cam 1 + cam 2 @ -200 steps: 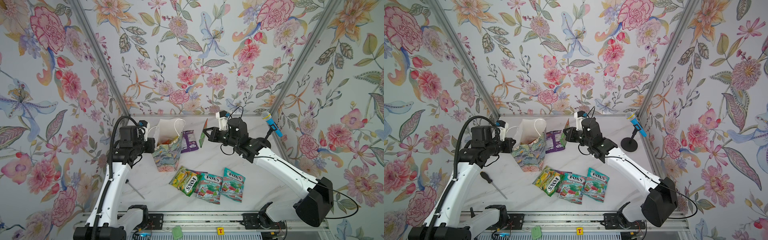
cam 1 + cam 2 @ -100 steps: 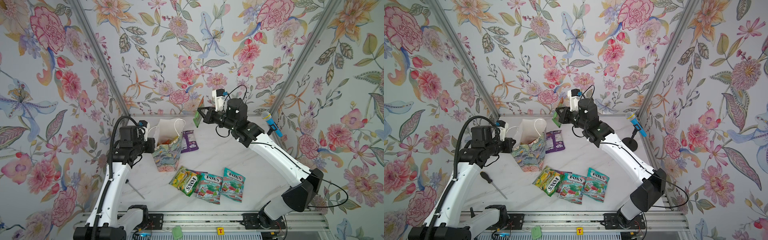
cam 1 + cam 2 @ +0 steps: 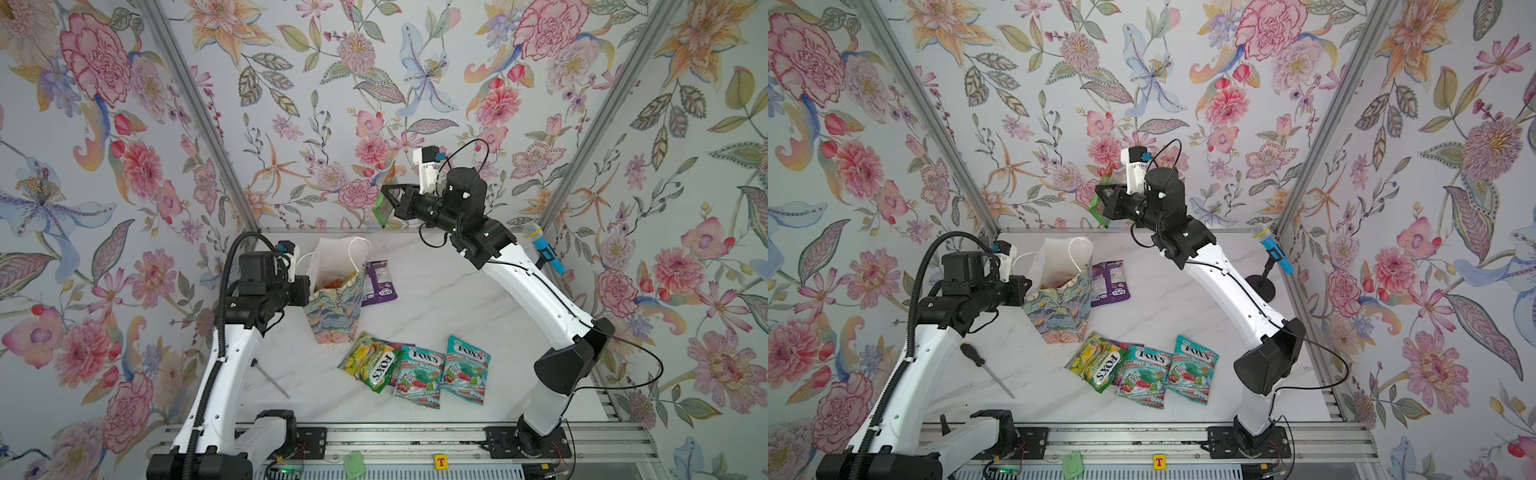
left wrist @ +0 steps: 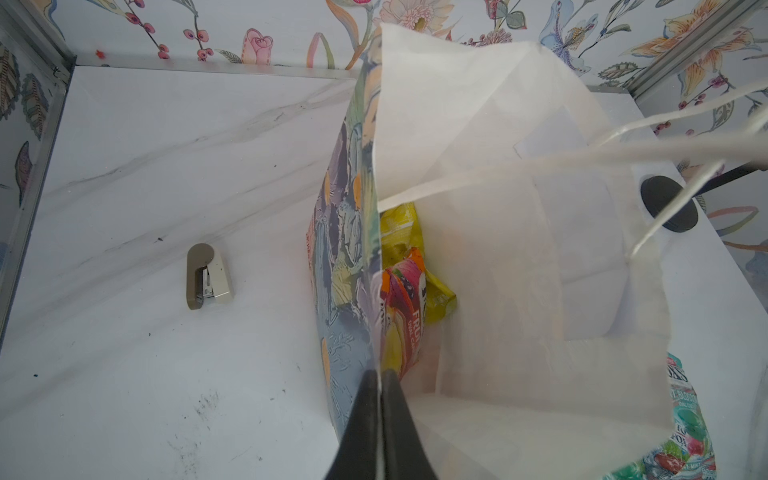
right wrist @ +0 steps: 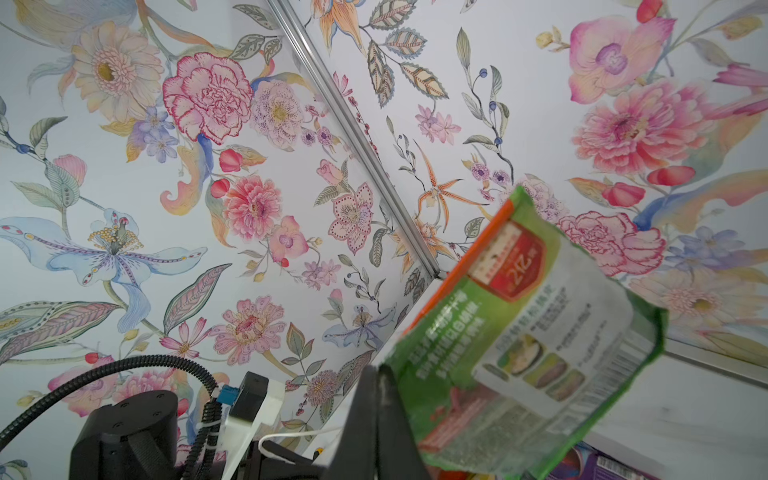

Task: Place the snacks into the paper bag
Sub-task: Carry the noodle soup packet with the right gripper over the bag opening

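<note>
Paper, painted blue-green-pink outside and white inside: 1 paper bag (image 3: pixel 332 307) stood upright and open on the counter (image 3: pixel 436 299), left of centre in both top views. The left end effector (image 4: pixel 380 374) was clamped shut on the bag's rim, one finger outside the wall and one inside.

Pouch count, as visible:
- Inside the bag, 2: a yellow pouch (image 4: pixel 399 232) and an orange-pink pouch (image 4: pixel 405 299), both lying against the patterned wall.
- Off the counter, 1: a green pouch (image 5: pixel 519 332) with an orange edge, pinched at one edge by the closed right end effector (image 5: pixel 380 370). In both top views it hung in the upper middle of the frame, up and right of the bag's mouth.
- On the counter, 4 clear. A purple pouch (image 3: pixel 379 282) lay just right of the bag, partly hidden by it. Lower centre held an overlapping row: a yellow-green pouch (image 3: pixel 372 363), a teal pouch (image 3: pixel 417 376) and a second teal pouch (image 3: pixel 465 370).
- A dark sliver showed beneath the yellow-green pouch; I could not tell whether it was a fifth.

Other items, 1 each: a screwdriver (image 3: pixel 984 368) at lower left, a stapler (image 4: pixel 205 276) in the left wrist view, and a blue microphone (image 3: pixel 542 249) on a stand at right.
</note>
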